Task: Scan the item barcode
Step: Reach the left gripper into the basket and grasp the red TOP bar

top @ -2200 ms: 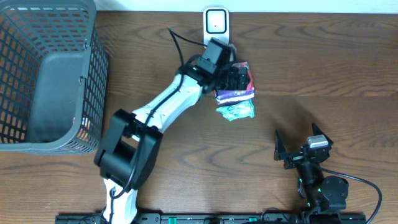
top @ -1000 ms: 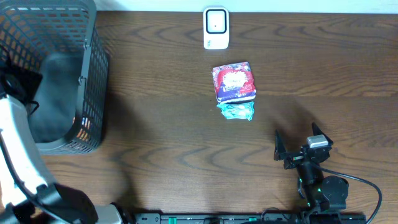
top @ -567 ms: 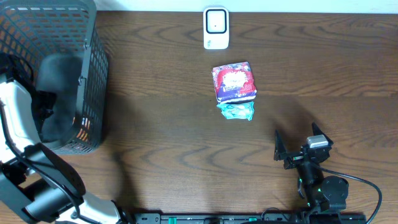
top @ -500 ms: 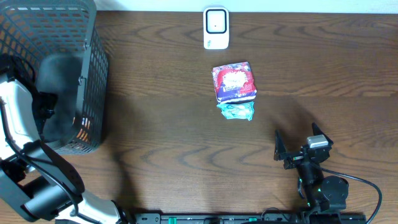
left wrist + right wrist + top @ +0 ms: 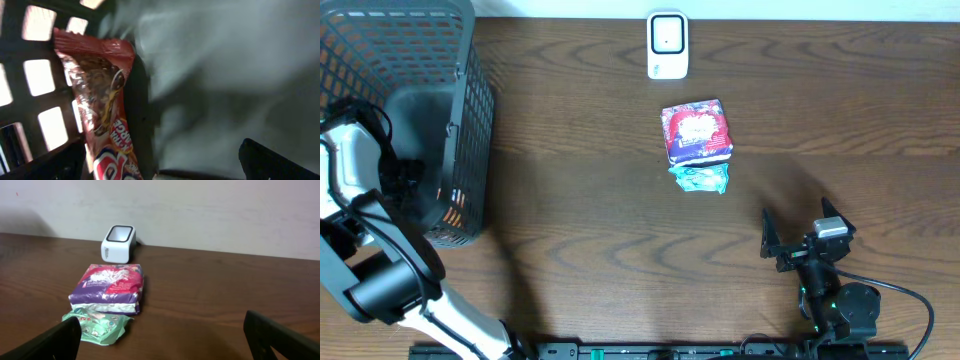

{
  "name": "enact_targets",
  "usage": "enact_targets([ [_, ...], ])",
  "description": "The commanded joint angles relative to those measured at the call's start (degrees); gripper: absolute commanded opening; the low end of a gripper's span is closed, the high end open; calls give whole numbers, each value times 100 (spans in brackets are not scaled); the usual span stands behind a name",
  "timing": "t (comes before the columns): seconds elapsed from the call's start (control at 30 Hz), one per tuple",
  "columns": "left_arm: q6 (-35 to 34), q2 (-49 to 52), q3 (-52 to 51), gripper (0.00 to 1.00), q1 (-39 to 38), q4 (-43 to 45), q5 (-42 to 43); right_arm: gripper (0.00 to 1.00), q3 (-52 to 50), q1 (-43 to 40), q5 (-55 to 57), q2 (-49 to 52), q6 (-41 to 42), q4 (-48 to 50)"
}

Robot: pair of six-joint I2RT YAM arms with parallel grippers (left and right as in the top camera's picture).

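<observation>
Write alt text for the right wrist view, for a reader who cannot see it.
A red and purple packet lies on a dark wooden table with a green packet against its near edge. A white scanner stands behind them by a pale wall; the right end effector is open and empty.

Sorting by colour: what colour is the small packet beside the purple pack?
Green packet; right wrist view shows it best.

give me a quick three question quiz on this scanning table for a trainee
1. Fill in: the packet nearest the scanner is red and ____.
2. True or false: the right pincer grips that packet.
3. The left pincer is: A over the scanner, B inside the basket, C beside the right pincer.
Key: 1 purple; 2 false; 3 B.
</observation>
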Motion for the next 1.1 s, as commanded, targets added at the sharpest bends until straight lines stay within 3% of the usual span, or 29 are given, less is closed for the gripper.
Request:
enact_targets([
  [0.0,79,345,-46,98,26,-9,-103,99,-7,-28,4,-35,79,-24],
  [0.2,103,743,-46,99,28,-13,-101,99,-9,-28,7,-35,79,-24],
  [0.27,227,778,-46,91,28,24,-103,99,-9,-28,4,-35,79,-24],
  [0.33,365,767,-42,70,28,72,-101,99,-7,-28,7,-35,79,-24],
  [0.5,363,568,87,26,26,37,-96,99,-9,-28,4,-35,79,-24],
  [0.53,361,463,175,12,26,-22,-87,99,-9,-28,4,-35,79,-24],
  [0.57,363,372,249,8,26,-52,-61,99,-9,-28,4,-35,79,-22],
  [0.8,358,-798,614,7,26,151,560,99,-9,-28,4,-35,79,-24],
  [1.07,363,-2870,660,7,13,1410,2009,99,-9,-28,4,-35,79,-24],
])
